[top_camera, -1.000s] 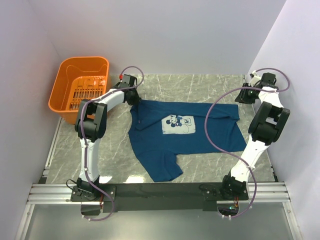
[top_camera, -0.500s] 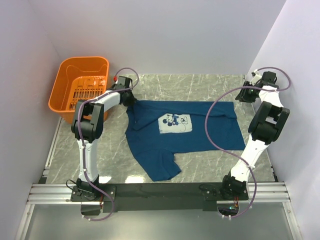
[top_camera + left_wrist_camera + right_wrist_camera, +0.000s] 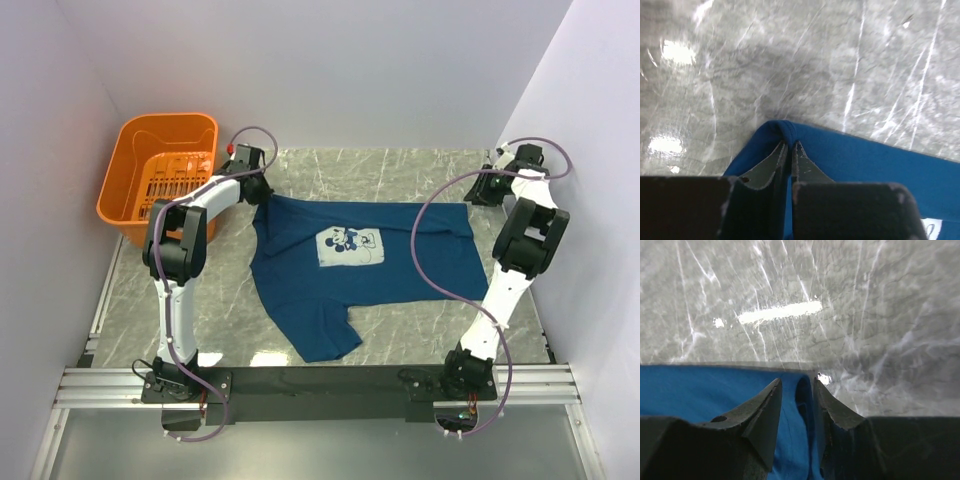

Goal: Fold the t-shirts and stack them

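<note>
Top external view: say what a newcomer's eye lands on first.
A dark blue t-shirt lies spread across the middle of the marble table, with a white cartoon print on its chest. An orange plastic basket stands in the far left corner. The left tool and the right tool sit at the shirt's two far corners.

One blue t-shirt (image 3: 300,270), one orange basket (image 3: 110,205), one marble table (image 3: 400,170), two grippers, left gripper (image 3: 789,144), right gripper (image 3: 796,382)

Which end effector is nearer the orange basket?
Left. The left end effector sits beside the orange basket; the right end effector is across the t-shirt from it.
</note>
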You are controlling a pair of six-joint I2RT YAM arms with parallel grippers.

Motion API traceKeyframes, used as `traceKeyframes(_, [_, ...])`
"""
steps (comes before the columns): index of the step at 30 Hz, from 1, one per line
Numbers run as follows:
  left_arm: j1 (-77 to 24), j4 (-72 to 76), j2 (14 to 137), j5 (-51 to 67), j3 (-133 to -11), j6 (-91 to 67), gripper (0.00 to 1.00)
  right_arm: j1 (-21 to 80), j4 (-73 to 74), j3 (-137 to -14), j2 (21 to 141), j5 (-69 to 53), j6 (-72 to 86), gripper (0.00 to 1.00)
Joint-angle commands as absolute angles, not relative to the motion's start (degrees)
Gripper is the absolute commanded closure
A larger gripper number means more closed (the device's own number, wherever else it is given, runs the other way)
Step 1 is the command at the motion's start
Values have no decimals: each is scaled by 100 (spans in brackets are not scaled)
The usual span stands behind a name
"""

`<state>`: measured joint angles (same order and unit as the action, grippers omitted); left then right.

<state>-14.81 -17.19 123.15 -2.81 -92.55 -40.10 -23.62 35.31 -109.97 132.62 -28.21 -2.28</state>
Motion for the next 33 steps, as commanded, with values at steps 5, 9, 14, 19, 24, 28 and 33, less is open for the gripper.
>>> traceKeyframes(5, [-1389, -1758, 12278, -308, -9712, -3894, 91, -2224, 3955, -11627, 13614, -2707, -97, 61])
traceKeyframes(9, [-1380, -1775, 12313, -273, -9747, -3885, 91, -2189, 4122, -11812, 13737, -2707, -132, 61])
traceKeyframes(14, [-1371, -1767, 12340, -229, -9765, -3885, 91, -2153, 4341, -11821, 13816, -2733, -202, 62])
traceKeyframes(19, [-1362, -1810, 12375, -220, -9809, -3876, 91, -2145, 4430, -11874, 13878, -2777, -141, 67])
traceKeyframes(24, [-1362, -1802, 12375, -202, -9817, -3876, 91, -2153, 4403, -11900, 13869, -2856, -114, 80])
traceKeyframes(28, [-1362, -1802, 12375, -185, -9809, -3902, 91, -2162, 4298, -11997, 13834, -3023, -44, 99])
traceKeyframes(33, [-1354, -1837, 12384, -202, -9844, -3902, 92, -2223, 4008, -12164, 13685, -3155, 219, 100])
